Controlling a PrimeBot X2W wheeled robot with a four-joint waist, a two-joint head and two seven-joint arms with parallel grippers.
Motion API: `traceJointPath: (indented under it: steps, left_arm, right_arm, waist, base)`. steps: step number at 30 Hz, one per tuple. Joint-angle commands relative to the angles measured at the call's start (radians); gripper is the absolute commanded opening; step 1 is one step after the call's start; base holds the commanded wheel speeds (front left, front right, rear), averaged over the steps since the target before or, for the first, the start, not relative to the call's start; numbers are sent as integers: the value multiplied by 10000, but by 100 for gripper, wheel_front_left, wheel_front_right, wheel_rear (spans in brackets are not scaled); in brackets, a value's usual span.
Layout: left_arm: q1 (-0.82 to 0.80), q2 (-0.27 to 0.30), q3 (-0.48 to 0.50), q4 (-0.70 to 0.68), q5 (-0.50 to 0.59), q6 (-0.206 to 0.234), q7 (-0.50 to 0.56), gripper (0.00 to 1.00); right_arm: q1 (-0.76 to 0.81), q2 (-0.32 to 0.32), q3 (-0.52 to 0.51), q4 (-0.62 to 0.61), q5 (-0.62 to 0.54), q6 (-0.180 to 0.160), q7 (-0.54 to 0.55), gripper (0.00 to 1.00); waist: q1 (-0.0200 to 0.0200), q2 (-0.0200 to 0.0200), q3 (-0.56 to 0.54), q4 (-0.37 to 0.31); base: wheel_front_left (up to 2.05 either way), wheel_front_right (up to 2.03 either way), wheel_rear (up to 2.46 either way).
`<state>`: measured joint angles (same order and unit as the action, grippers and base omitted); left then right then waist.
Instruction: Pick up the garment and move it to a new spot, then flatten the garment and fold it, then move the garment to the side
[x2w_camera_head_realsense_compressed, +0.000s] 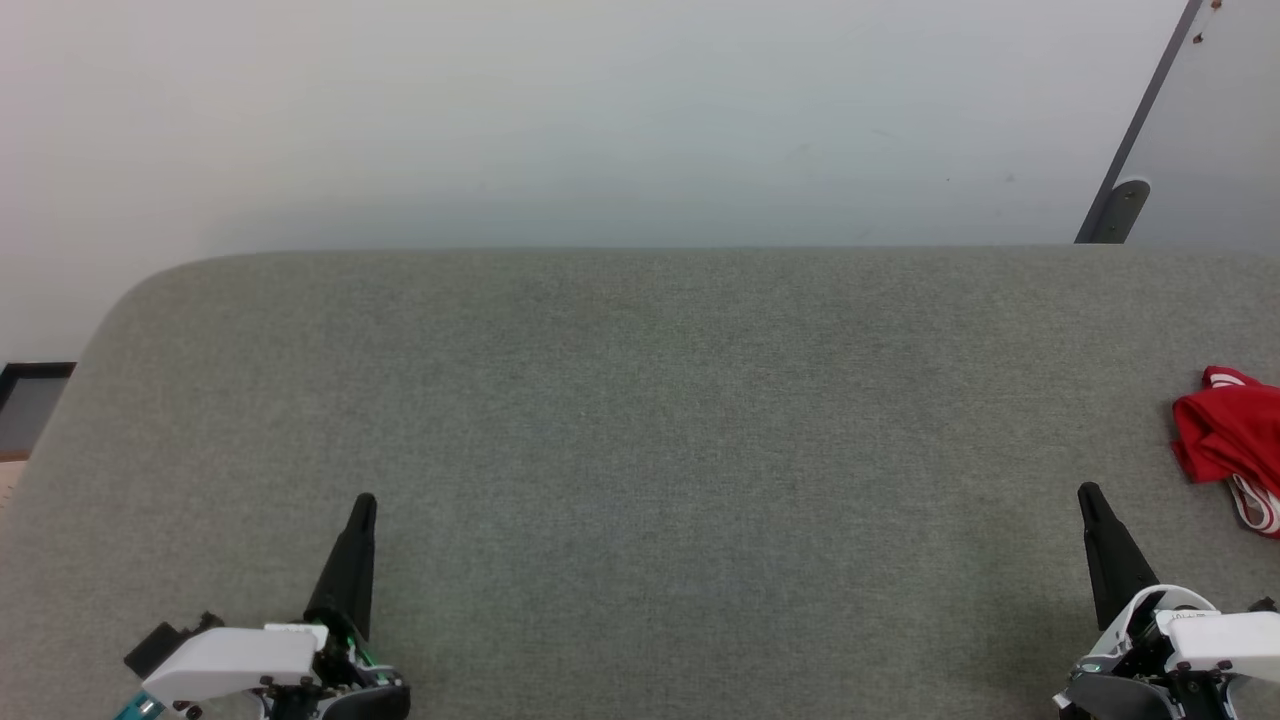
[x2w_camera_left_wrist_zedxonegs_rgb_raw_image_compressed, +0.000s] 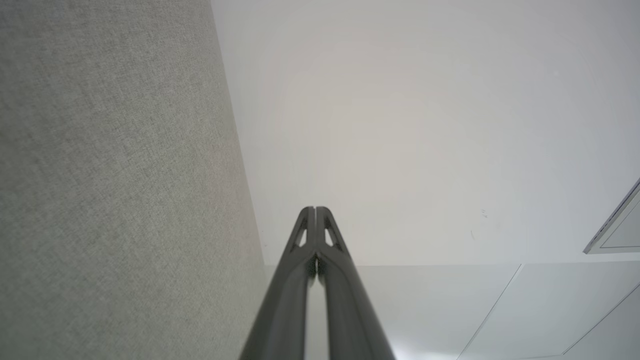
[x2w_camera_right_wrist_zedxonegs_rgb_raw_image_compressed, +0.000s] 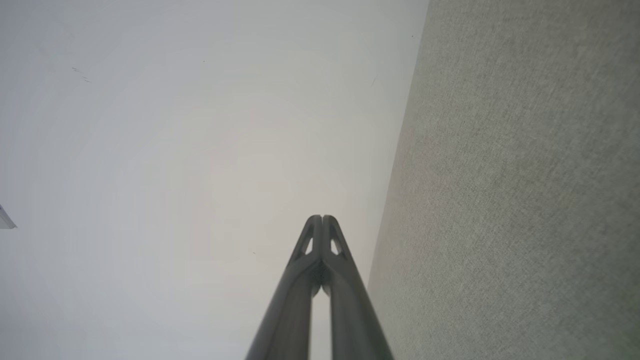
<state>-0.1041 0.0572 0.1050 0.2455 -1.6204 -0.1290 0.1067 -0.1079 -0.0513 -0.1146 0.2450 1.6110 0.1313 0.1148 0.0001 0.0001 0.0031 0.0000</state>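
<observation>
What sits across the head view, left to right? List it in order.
left gripper → right gripper → red garment, bunched at the right edge of the grey cushion.

Grey fabric surface (x2w_camera_head_realsense_compressed: 640, 420), rounded corner; pale wall (x2w_camera_head_realsense_compressed: 560, 120) behind; dark post (x2w_camera_head_realsense_compressed: 1140, 130).

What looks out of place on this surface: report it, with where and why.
The garment lies bunched in a crumpled heap at the far right of the grey padded surface, partly cut off by the head view's edge, striped trim trailing loose. The left gripper and right gripper are shut, apart from it.
</observation>
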Motion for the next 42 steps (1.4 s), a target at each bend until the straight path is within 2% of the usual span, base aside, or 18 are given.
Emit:
traceJointPath:
  steps: [1,42]
  left_arm:
    - [-102,-19,25,11,14,-31,47,0]
    - [-106,-47,69,12,57,-32,69,0]
  right_arm:
    - [-26,35,-4,0,35,-10,22,0]
    - [-25,35,-1,0,37,-10,20,0]
  waist:
    - [-1,-1,0,0]
    - [-1,-1,0,0]
  base:
    - [0,0,0]
    - [0,0,0]
